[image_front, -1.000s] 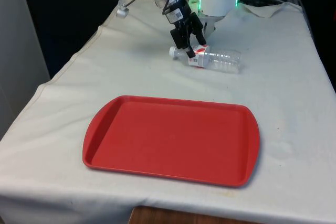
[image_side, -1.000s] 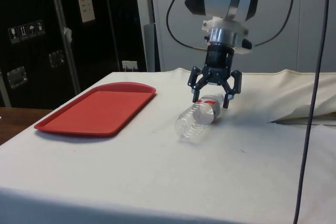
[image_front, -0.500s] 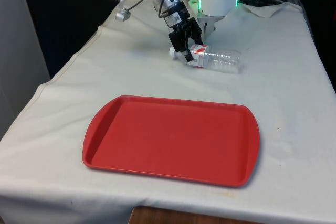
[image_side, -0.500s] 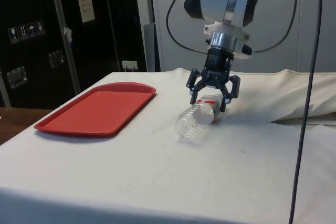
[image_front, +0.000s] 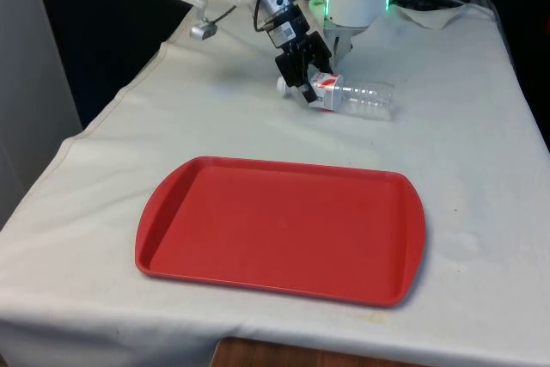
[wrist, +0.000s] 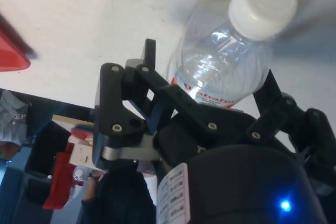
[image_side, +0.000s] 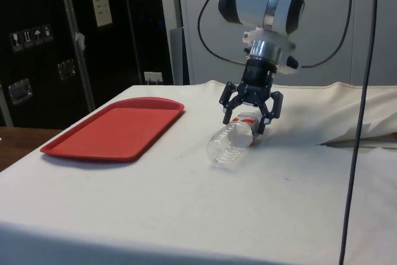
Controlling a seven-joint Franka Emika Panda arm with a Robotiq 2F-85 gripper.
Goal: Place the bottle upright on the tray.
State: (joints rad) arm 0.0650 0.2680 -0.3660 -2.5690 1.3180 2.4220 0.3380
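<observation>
**Gripper straddles bottle's neck end**

Front view: the bottle [image_front: 348,96] lies on its side on the worktop [image_front: 481,126], well behind the tray [image_front: 279,229].

Side view: the gripper [image_side: 250,116], spread, straddles its label end.

Wrist view: clear, seemingly empty plastic with a white cap [wrist: 263,4]; likely light, slippery and crushable, so hold below the cap.

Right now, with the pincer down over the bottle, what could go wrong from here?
1. The bottle lies on its side on the cloth; being round, it may roll as the open pincer closes on it.
2. The pincer straddles the neck end near the white cap, so the long clear body could sag or swing when lifted.
3. The red tray lies some way off, and a tilted bottle may topple when set down.
</observation>
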